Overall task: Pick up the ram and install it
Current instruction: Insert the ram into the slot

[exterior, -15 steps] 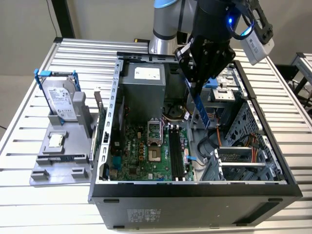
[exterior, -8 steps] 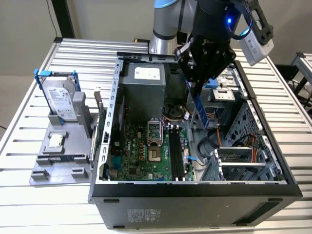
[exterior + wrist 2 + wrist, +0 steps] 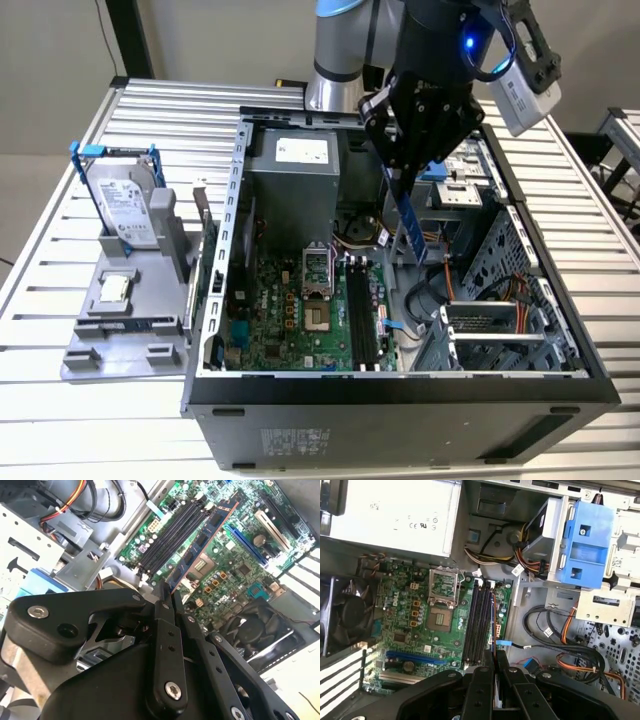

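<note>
Tool grips the ram over the open computer case

In the exterior view the black two-fingered tool (image 3: 393, 168) is closed on the upper end of the ram (image 3: 408, 225), a long, thin blue-edged circuit strip with black chips. The strip hangs nearly upright inside the open grey metal computer case (image 3: 400, 385), which stands on the white slatted counter (image 3: 40, 300). In the second wrist view the fingers (image 3: 162, 597) pinch the strip, which runs alongside the long black memory slots (image 3: 175, 530) on the green motherboard (image 3: 240, 555), seated in none of them. A silver hard drive in a blue frame (image 3: 125, 205) stands on the exterior view's left.
</note>
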Tool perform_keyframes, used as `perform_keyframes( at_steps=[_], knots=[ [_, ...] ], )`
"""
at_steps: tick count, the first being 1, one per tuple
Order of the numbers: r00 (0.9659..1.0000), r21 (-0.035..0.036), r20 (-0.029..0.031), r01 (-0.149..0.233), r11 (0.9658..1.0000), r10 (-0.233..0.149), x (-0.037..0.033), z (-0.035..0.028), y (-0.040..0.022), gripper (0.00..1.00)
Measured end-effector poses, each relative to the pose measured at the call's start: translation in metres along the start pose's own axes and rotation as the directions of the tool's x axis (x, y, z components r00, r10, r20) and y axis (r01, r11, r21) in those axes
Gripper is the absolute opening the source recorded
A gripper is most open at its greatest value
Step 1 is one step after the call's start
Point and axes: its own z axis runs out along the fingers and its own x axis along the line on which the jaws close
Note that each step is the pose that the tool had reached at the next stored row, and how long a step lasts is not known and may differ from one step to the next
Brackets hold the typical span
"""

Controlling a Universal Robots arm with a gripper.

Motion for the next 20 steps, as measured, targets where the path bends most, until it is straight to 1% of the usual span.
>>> perform_keyframes(
  at_steps=[5, 8, 11, 13, 17, 20],
  knots=[
    [1.0, -0.0001, 0.0002, -0.009, 1.0, 0.009, -0.0058, 0.0009, -0.0008, 0.0],
    [0.999, 0.0001, 0.0008, -0.046, 0.999, 0.046, -0.006, 0.0021, -0.0009, 0.0],
    [0.9963, 0.0003, 0.0015, -0.086, 0.9963, 0.086, -0.0062, 0.0038, -0.001, 0.0],
    [0.9947, 0.0003, 0.0017, -0.103, 0.9947, 0.103, -0.0065, 0.0047, -0.001, 0.0],
    [0.9946, 0.0006, 0.0017, -0.104, 0.9946, 0.104, -0.0065, 0.0047, -0.0011, 0.0],
    [0.9946, 0.0005, 0.0018, -0.104, 0.9946, 0.104, -0.0065, 0.0067, -0.0011, 0.0]
  ],
)
